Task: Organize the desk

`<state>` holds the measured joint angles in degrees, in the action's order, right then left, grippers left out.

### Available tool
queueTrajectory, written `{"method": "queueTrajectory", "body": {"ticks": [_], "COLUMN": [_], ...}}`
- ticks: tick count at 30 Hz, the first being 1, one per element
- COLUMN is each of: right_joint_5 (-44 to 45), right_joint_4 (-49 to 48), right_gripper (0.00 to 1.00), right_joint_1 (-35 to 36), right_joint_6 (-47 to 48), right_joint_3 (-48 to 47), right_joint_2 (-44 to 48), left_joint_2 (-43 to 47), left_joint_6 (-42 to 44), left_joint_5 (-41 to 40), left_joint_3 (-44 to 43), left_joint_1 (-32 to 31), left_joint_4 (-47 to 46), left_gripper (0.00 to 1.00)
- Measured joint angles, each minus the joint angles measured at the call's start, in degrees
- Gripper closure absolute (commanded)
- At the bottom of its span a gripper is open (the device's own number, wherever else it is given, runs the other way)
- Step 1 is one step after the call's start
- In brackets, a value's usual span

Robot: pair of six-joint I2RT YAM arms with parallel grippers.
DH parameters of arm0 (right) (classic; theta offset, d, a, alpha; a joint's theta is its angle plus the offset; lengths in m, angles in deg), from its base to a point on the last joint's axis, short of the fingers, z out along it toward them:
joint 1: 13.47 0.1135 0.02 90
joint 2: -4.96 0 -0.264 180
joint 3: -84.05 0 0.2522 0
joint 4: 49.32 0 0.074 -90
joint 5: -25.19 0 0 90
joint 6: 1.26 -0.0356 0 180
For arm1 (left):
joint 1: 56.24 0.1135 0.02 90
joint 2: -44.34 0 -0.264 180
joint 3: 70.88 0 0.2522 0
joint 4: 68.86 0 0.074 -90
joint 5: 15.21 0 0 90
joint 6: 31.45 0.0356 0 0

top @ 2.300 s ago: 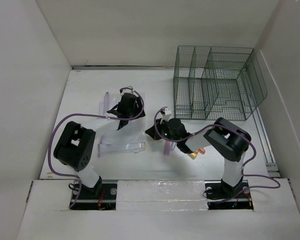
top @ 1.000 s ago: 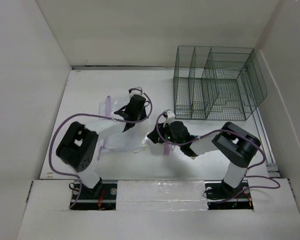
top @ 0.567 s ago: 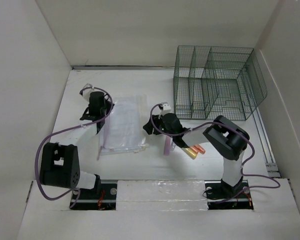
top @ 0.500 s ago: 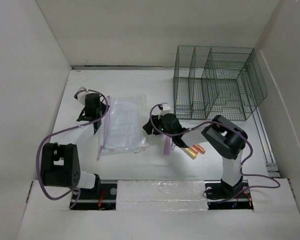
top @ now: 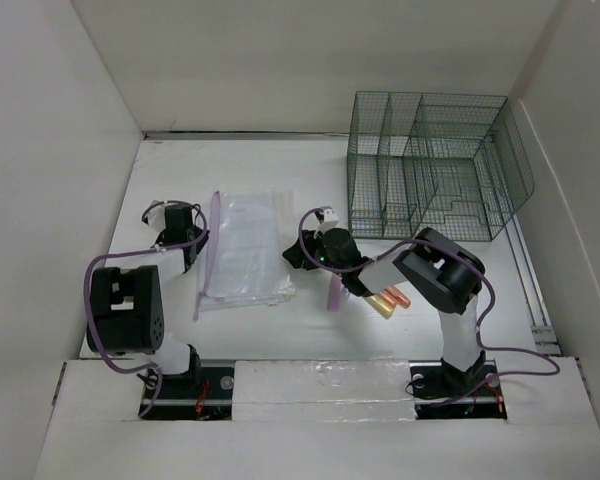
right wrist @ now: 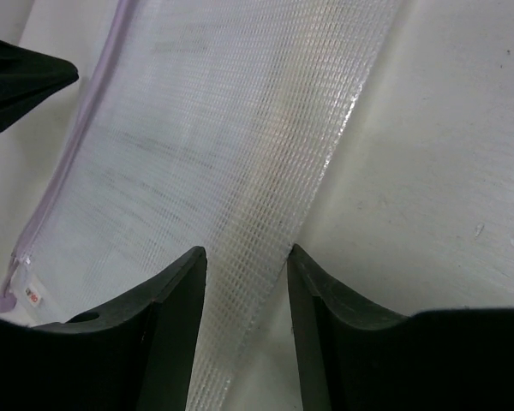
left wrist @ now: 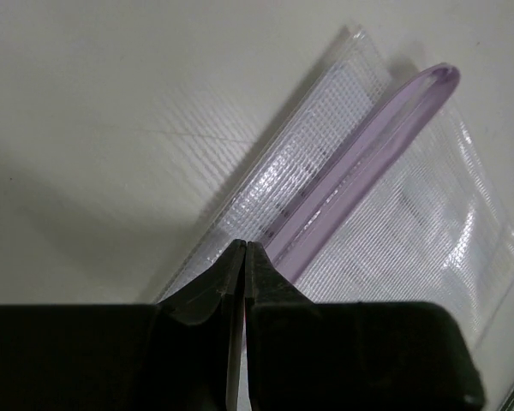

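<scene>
Workspace is the large flat white matte desk (top: 280, 165), walled in white and filling the floor of the top view; it is rigid and fixed, so there is nothing to grip on it (the handling is all in what lies on it); its surface looks smooth, so flat items will likely slide. On it, left of centre, lies a clear mesh-textured plastic zip pouch with a lilac zipper edge (top: 248, 245), flat; judged light, floppy and slippery; best hold is the stiffer lilac edge or a corner, not the limp middle; the left gripper (left wrist: 244, 248) has its fingers pressed together right at that lilac edge, which runs behind the tips and does not appear pinched; the right gripper (right wrist: 246, 251) has its fingers apart, straddling the pouch's opposite long edge, not closed on it; a dark green wire-mesh organizer rack (top: 430, 175) stands at far right, well apart from the pouch. Hard to make out: a thin lilac stick (top: 333, 293) and small orange cylinders (top: 390, 300) beside the right arm, partly covered by it, count unclear; pouch contents not readable; whether the right fingertips touch the desk cannot be told.
</scene>
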<state>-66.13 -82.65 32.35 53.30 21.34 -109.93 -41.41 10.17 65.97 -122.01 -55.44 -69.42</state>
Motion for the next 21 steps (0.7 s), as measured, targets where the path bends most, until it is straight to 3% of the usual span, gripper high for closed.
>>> {"method": "queueTrajectory", "body": {"ticks": [5, 9, 15, 19, 21], "right_joint_5": [0.0, 0.2, 1.9, 3.9, 5.6], "right_joint_4": [0.0, -0.2, 1.7, 9.2, 15.3], "right_gripper": [0.76, 1.0, 1.0, 1.0, 1.0], "right_joint_1": [0.3, 0.4, 0.5, 1.4, 2.5], "right_joint_6": [-0.5, -0.5, 0.9, 5.6, 9.7], "right_joint_3": [0.3, 0.4, 1.4, 1.5, -0.1], "right_joint_2": [0.0, 0.0, 2.3, 11.5, 18.4], "left_joint_2": [-1.0, -1.0, -0.1, 8.2, 14.7], "left_joint_6": [0.1, 0.1, 0.2, 0.0, -0.2], "left_joint_5": [2.3, 3.3, 4.1, 4.0, 5.0], "left_joint_3": [1.0, 1.4, 2.8, 4.6, 4.6], "left_joint_1": [-0.1, -0.1, -0.2, -1.6, -2.3], "left_joint_4": [-1.0, -2.7, -3.9, -2.6, -2.8], "left_gripper": [1.0, 1.0, 1.0, 1.0, 0.93]}}
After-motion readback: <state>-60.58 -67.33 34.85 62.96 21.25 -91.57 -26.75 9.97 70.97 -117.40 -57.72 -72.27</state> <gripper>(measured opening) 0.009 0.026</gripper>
